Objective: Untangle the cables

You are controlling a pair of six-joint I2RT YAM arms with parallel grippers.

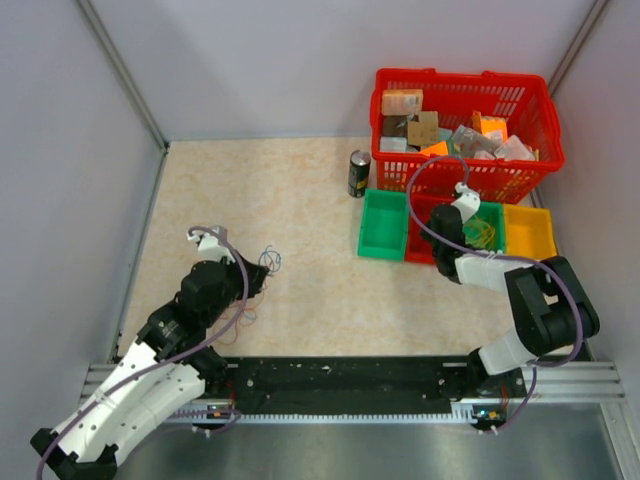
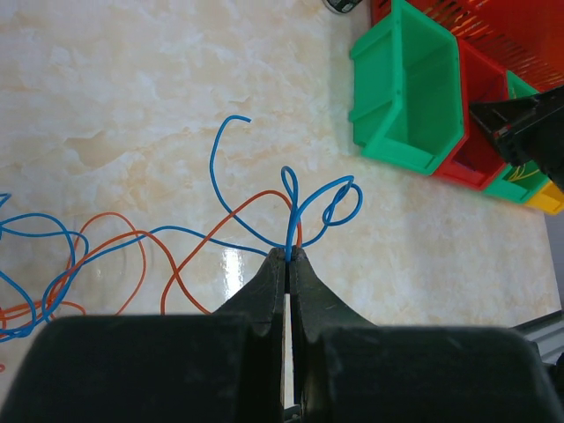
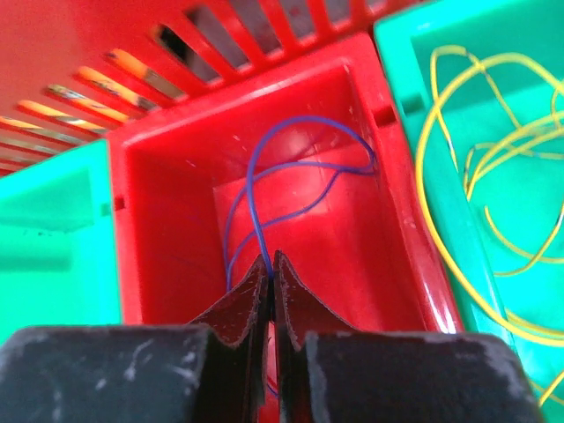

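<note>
Left claw [image 2: 288,257]: pressed together, pinching blue cable [image 2: 214,172] well above tabletop [image 2: 132,88], well left of red bin [image 3: 167,247]. Right claw [image 3: 270,264]: pressed together inside red bin, pinching second blue cable [image 3: 250,181]. Yellow cables [image 3: 507,137]: just right of red bin

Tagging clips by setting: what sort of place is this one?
Probably a lab robot test cell: plain grey partition walls box in a small marble-patterned tabletop, an aluminium mounting rail runs along its near edge, and coloured sorting bins stand beside a red basket.
</note>
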